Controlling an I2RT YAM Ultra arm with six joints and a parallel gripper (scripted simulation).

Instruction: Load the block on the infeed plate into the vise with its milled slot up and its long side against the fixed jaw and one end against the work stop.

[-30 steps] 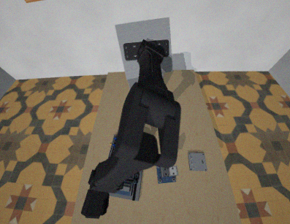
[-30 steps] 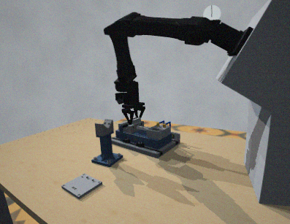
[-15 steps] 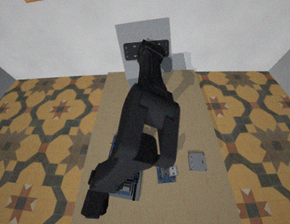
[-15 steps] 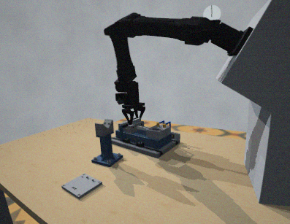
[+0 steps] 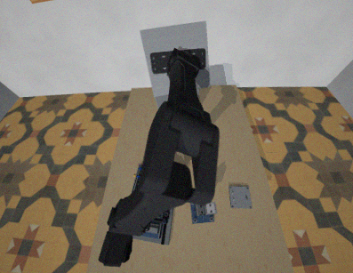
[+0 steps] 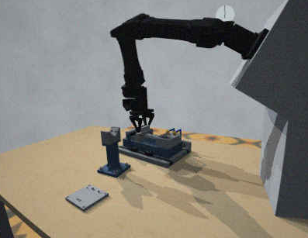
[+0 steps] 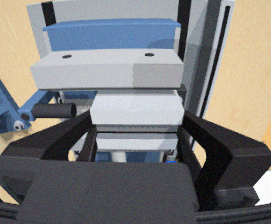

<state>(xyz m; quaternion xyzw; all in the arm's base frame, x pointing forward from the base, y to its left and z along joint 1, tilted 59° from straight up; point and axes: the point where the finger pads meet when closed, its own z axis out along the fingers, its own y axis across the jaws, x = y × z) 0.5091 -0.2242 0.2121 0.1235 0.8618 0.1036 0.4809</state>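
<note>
The part [image 7: 138, 110] is a light grey block. My gripper [image 7: 137, 112] is shut on it, one black finger on each side, right over the vise [image 6: 154, 144]. In the wrist view the part sits just in front of a grey jaw [image 7: 108, 71] with two holes, with the blue vise body [image 7: 110, 35] beyond. A short dark rod [image 7: 54, 110] lies to the left of the part. In the exterior view the gripper [image 6: 141, 124] is at the left end of the vise. The part's slot and its contact with the bars are hidden.
The V-block [image 6: 112, 150] stands on a blue post left of the vise. The flat grey infeed plate [image 6: 87, 196] lies bare near the front table edge; it also shows in the top view [image 5: 240, 196]. A large grey base block [image 6: 285, 139] stands at right.
</note>
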